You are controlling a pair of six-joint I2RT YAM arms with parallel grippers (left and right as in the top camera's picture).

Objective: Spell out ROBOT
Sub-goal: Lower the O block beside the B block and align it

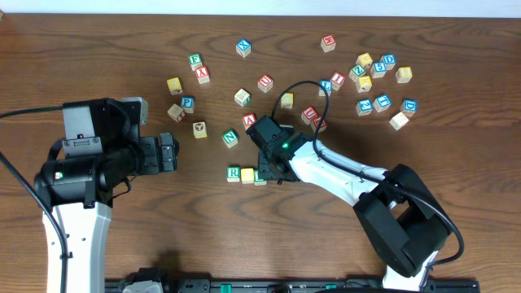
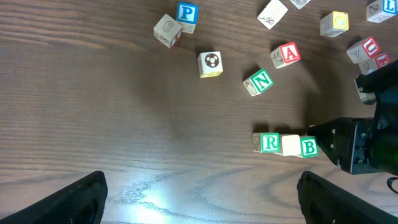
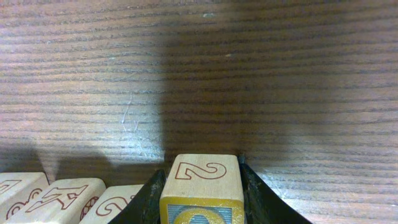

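Right wrist view: the right gripper (image 3: 202, 202) clamps a wooden block (image 3: 202, 177) by its flat sides at bottom centre, just beside the row (image 3: 56, 196) at lower left. It is probably light, rigid and smooth-faced. The left gripper (image 2: 208, 199) gapes empty.

Bare worktop (image 1: 203, 228) lies at 6 and 9 o'clock of the row (image 1: 247, 174), with room for a claw to pass. At the row's 3 o'clock end the right claw (image 1: 273, 170), clamped on a block (image 3: 202, 177), bars the way. At 12 o'clock N (image 1: 230, 138) and A (image 1: 249, 121) stand near. The left claw (image 1: 168, 153), fingers spread, is well apart at 9 o'clock.
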